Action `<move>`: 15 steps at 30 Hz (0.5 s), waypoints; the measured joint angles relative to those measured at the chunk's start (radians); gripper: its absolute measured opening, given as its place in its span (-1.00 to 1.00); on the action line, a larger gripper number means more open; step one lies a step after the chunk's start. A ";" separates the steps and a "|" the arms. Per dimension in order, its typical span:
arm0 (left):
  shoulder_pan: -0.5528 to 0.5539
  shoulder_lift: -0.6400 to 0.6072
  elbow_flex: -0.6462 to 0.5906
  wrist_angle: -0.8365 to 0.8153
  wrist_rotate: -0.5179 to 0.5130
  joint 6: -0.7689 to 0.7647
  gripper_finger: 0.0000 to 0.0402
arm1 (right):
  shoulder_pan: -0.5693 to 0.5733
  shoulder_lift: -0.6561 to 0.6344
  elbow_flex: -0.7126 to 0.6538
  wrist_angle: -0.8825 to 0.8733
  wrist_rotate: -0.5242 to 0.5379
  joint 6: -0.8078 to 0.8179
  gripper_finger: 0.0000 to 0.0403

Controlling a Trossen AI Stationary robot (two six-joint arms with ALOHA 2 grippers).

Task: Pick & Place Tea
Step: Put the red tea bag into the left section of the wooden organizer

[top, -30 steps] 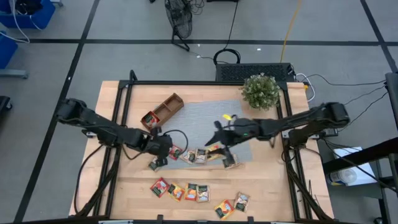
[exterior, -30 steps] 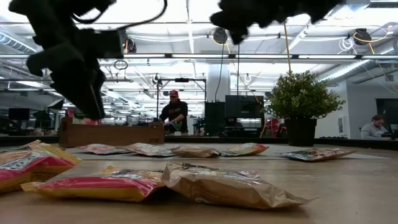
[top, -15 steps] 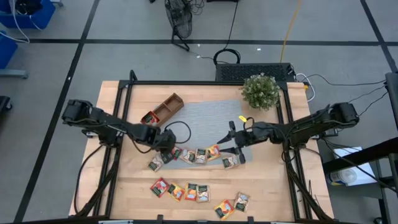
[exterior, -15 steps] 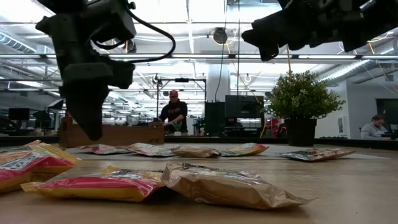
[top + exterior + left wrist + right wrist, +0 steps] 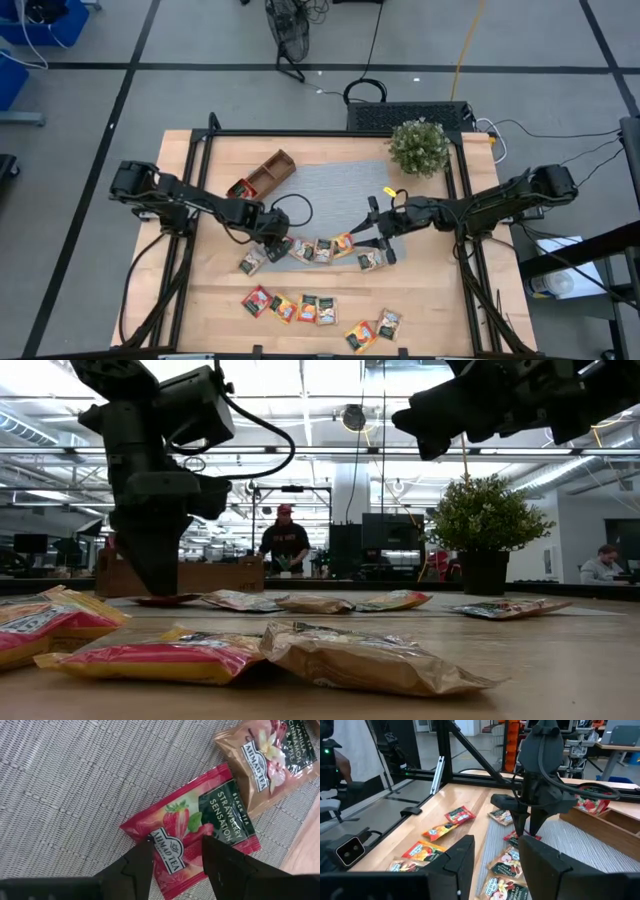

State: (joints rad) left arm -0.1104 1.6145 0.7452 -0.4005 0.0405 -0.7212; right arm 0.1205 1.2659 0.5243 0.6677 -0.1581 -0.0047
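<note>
sachets (image 5: 300, 308) — loose row on bare wood at table's near edge | left gripper (image 5: 176, 851) — fingers open, straddling red strawberry sachet (image 5: 192, 827) on grey mat (image 5: 335, 190) | right gripper (image 5: 372, 222) — raised, fingers apart, empty | wooden tray (image 5: 262, 175) — beyond mat's far-left corner

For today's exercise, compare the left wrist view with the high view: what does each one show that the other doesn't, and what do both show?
Only the left wrist view shows the printed label on the red strawberry sachet, with the left tool open, one finger on either side of it, and a brown vanilla sachet beside it.

Only the high view shows the wooden tray, the potted plant, the right tool and the row of sachets at the near edge.

Both show the grey woven mat.
</note>
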 joint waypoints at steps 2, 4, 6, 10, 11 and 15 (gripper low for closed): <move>0.001 0.006 0.000 -0.002 0.002 -0.012 -0.15 | 0.000 0.000 0.000 -0.003 0.000 -0.003 -0.32; 0.000 0.007 -0.001 -0.002 -0.008 -0.023 -0.16 | 0.000 0.000 0.000 -0.002 0.000 -0.004 -0.32; -0.003 0.008 -0.001 -0.007 -0.026 -0.023 -0.20 | -0.001 0.000 0.000 0.000 0.000 -0.004 -0.32; -0.005 0.009 -0.002 -0.032 -0.060 -0.028 -0.46 | -0.001 0.000 0.000 -0.006 0.000 -0.006 -0.33; -0.005 0.010 -0.002 -0.036 -0.067 -0.030 -0.56 | -0.001 0.000 0.000 -0.006 0.000 -0.006 -0.33; -0.005 0.010 -0.002 -0.036 -0.077 -0.030 -0.92 | -0.001 0.000 0.000 -0.006 0.000 -0.007 -0.34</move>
State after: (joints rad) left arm -0.1154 1.6241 0.7429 -0.4366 -0.0365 -0.7509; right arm 0.1196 1.2659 0.5243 0.6613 -0.1577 -0.0113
